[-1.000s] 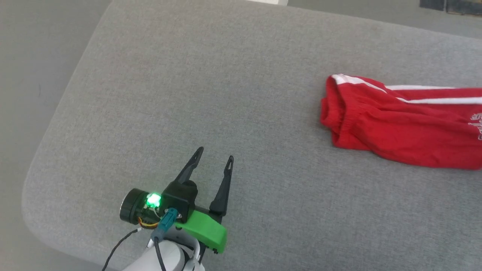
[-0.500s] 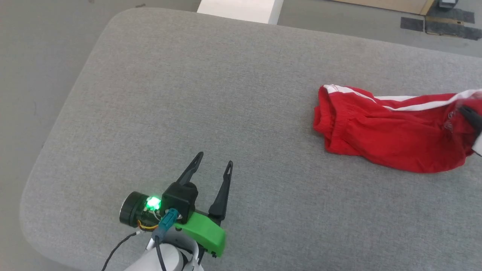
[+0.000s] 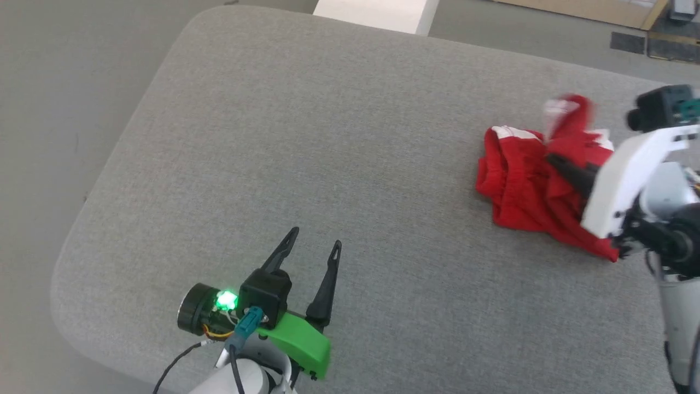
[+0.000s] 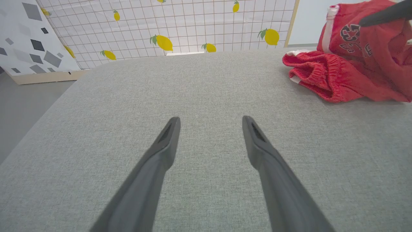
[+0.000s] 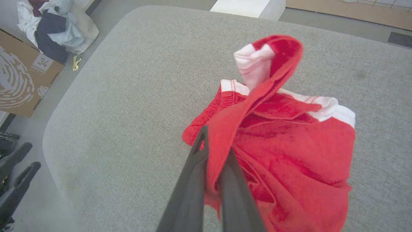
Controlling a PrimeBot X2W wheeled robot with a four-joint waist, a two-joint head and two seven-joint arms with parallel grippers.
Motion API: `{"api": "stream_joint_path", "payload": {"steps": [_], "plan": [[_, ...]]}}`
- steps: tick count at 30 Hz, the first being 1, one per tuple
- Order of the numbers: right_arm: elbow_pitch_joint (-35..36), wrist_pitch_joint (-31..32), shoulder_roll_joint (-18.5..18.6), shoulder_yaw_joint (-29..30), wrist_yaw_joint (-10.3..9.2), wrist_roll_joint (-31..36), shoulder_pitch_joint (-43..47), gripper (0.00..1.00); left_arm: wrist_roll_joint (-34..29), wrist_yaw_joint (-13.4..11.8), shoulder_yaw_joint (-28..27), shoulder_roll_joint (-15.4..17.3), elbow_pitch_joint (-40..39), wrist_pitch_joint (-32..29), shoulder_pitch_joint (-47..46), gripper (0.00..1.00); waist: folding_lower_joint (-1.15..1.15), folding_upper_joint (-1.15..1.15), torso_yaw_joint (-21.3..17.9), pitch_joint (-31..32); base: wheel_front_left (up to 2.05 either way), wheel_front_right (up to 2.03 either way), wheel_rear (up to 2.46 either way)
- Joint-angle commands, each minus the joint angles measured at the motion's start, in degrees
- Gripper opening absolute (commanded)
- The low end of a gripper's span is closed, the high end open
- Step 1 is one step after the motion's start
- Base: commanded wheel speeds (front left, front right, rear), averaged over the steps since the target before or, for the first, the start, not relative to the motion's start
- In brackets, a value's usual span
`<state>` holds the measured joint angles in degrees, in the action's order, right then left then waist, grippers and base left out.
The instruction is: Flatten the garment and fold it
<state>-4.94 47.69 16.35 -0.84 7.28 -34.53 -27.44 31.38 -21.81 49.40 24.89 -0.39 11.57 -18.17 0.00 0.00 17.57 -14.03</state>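
Garment: red shorts, folded lengthwise into a strip that is now being folded over, toward the far right part of the grey fabric tabletop, well away from the near-left corner. Most of it rests on the tabletop, but one flap is raised off it, and a white trim corner flops over at the top of that raised bit. The gathered waistband is crumpled on the side facing the left arm; dark printed lettering shows on the lifted panel. Right end effector: fingers pressed together, pinching a ridge of red cloth between them, with cloth draped over the fingertips. This looks like a fold, carrying the right end of the strip over to the left. Left end effector: fingers spread wide with nothing between them, over bare tabletop near the front edge, well apart from the garment, idle. Progress judgement: late. Flattening is done, since the shorts lay as a flat strip before this fold began. A lengthwise fold has been made, and another is under way. What is left is to lay the lifted end down over the rest, finishing this fold, and let go. The tabletop has plenty of free room to the left of the shorts. Beyond the tabletop, a lemon-print panel stands behind it.
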Motion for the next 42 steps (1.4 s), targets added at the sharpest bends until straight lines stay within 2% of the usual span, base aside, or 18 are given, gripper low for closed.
{"api": "stream_joint_path", "payload": {"steps": [1,11,12,13,18,19,24,29,35,39,42], "plan": [[0.25,0.2,-0.49,-0.87,0.21,0.89,-1.21,0.0,0.55,-0.29,0.14,-0.36,0.19,-0.06,0.24,1.0,0.0,0.0,0.62,-0.41,0.0,0.0,0.0],[-3.55,-1.01,-2.4,-5.39,0.21,6.35,-1.3,0.0,0.63,-0.45,0.48,-0.94,0.58,0.19,0.11,1.0,0.0,0.0,2.39,-1.59,0.0,0.0,0.0],[-3.97,-1.53,-2.47,-5.76,0.21,6.92,-1.24,0.96,0.66,-0.47,0.46,-0.97,0.61,0.22,0.07,1.0,0.0,0.0,2.43,-1.67,0.0,0.0,0.0],[-4.42,-1.83,-2.63,-6.2,0.21,7.21,-1.15,1.0,0.68,-0.51,0.43,-0.98,0.64,0.25,0.04,1.0,0.0,0.0,2.43,-1.74,0.0,0.0,0.0],[-4.02,-3.63,-3.04,-9.29,0.21,4.99,-1.19,1.0,1.03,-0.77,-0.02,-1.0,1.07,0.39,-0.1,1.0,0.0,0.0,1.77,-1.31,0.0,0.0,0.0],[-2.92,-5.55,-1.43,-11.93,0.21,3.48,-1.6,1.0,1.49,-0.85,-0.44,-0.91,1.26,0.44,-0.11,1.0,0.0,0.0,0.74,-0.44,0.0,0.0,0.0],[-1.07,-11.37,2.96,-14.84,0.21,2.13,-2.97,1.0,2.09,-0.82,-1.15,-0.44,1.22,0.44,-0.34,1.0,0.0,0.0,-1.12,1.04,0.0,0.0,0.0],[0.79,-21.2,9.8,-15.81,0.21,4.51,-3.81,1.0,2.99,-1.03,-2.54,-0.04,0.41,0.45,-1.04,1.0,0.0,0.0,-2.69,2.03,0.0,0.0,0.0],[1.57,-35.58,14.87,-9.98,0.21,9.37,0.23,1.0,3.95,-1.89,-5.1,0.71,-0.51,0.64,-2.36,1.0,0.0,0.0,-4.28,2.76,0.0,0.0,0.0],[2.94,-42.98,14.48,-3.75,0.21,12.7,6.43,1.0,4.49,-2.07,-6.09,1.39,-0.58,0.56,-2.71,1.0,0.0,0.0,-5.43,3.1,0.0,0.0,0.0],[4.81,-46.4,11.42,1.54,0.21,15.1,11.79,1.0,4.88,-2.25,-6.74,1.91,-0.61,0.64,-2.56,1.0,0.0,0.0,-6.32,3.16,0.0,0.0,0.0]]}}
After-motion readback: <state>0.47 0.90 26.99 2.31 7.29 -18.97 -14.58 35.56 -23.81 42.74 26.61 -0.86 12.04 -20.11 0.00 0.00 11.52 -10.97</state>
